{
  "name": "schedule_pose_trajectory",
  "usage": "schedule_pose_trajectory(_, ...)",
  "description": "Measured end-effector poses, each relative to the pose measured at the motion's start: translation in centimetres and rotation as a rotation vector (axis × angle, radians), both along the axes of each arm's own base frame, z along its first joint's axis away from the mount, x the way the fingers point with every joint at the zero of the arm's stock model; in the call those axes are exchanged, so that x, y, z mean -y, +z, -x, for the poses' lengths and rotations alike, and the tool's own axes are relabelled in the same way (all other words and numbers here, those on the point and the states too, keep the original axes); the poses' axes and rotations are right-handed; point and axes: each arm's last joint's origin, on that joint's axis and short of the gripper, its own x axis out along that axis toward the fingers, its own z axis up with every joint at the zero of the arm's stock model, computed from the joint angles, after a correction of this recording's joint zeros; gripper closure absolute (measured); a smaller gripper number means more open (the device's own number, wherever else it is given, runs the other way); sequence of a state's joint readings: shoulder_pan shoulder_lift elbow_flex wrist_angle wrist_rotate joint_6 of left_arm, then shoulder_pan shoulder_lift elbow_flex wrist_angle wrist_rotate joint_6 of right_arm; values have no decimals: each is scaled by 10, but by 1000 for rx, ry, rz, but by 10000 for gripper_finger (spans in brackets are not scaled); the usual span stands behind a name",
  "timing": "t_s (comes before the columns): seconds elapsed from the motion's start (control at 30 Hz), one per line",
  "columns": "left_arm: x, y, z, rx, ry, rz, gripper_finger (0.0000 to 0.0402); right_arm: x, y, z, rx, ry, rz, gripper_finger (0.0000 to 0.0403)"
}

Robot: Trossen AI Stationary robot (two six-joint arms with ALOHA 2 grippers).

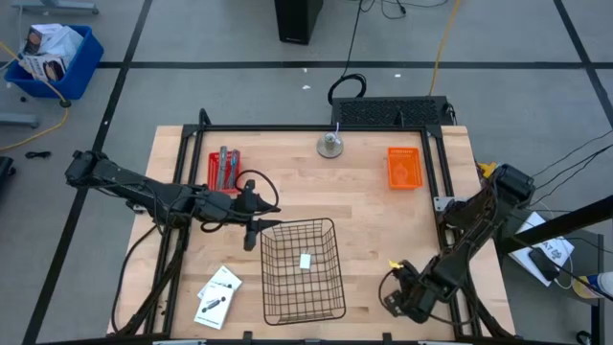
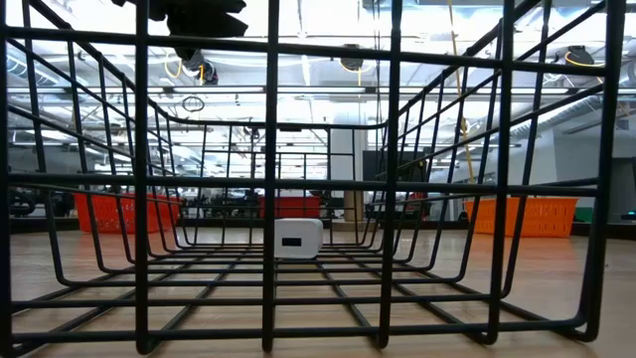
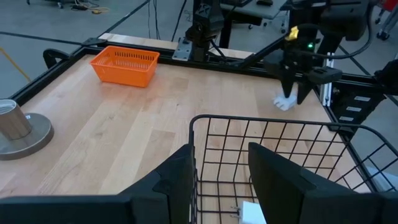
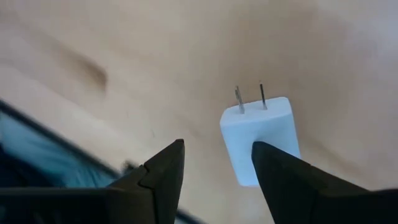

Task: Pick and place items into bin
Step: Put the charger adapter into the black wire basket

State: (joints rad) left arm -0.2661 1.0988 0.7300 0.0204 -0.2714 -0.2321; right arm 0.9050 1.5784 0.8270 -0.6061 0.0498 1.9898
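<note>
Right gripper (image 4: 214, 180): low over the table's near right corner, jaws parted with a clear gap, grasping nothing.
White plug block (image 4: 261, 146): lying on the wood just ahead of the right jaws, partly between the fingertips and partly behind one finger, two metal prongs pointing away from them; whether a finger touches it cannot be told. From the left wrist view it shows as a small white block (image 3: 285, 102) under the right gripper (image 3: 297, 93).
Left gripper (image 3: 221, 180): hanging above the far left rim of the wire basket (image 1: 330, 287), jaws apart and empty.
Second white block (image 2: 297, 238): on the basket floor, below and ahead of the left jaws, seen near the basket's middle from above (image 1: 306, 261).
Card packets (image 1: 217, 295): two flat white packets with black print, on the table beside the basket's left wall, well apart from both grippers.
Red tray (image 1: 215, 172): behind the left arm, holding two slim grey tools (image 1: 224, 165).
Orange tray (image 1: 403, 167): far right of the table.
Metal weight (image 1: 331, 145): at the far edge, centre.
</note>
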Motion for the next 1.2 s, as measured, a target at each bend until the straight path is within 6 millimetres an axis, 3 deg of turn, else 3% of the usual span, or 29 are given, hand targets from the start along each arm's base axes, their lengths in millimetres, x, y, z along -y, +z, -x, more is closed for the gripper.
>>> schedule_pose_trajectory(0.17, 0, 0, 0, 0, 0, 2, 243, 12, 3, -7, 77, -38, 93, 216)
schedule_pose_trajectory(0.5, 0, 0, 0, -1, 0, 3, 243, 28, 4, -16, 58, 22, 169, 216)
schedule_pose_trajectory(0.77, 0, 0, 0, -2, 0, 5, 243, 38, 26, -20, 171, 80, 152, 220)
schedule_pose_trajectory(1.2, 1, -6, -4, -24, -4, 9, 243, 49, 50, -17, 273, 144, 154, 270)
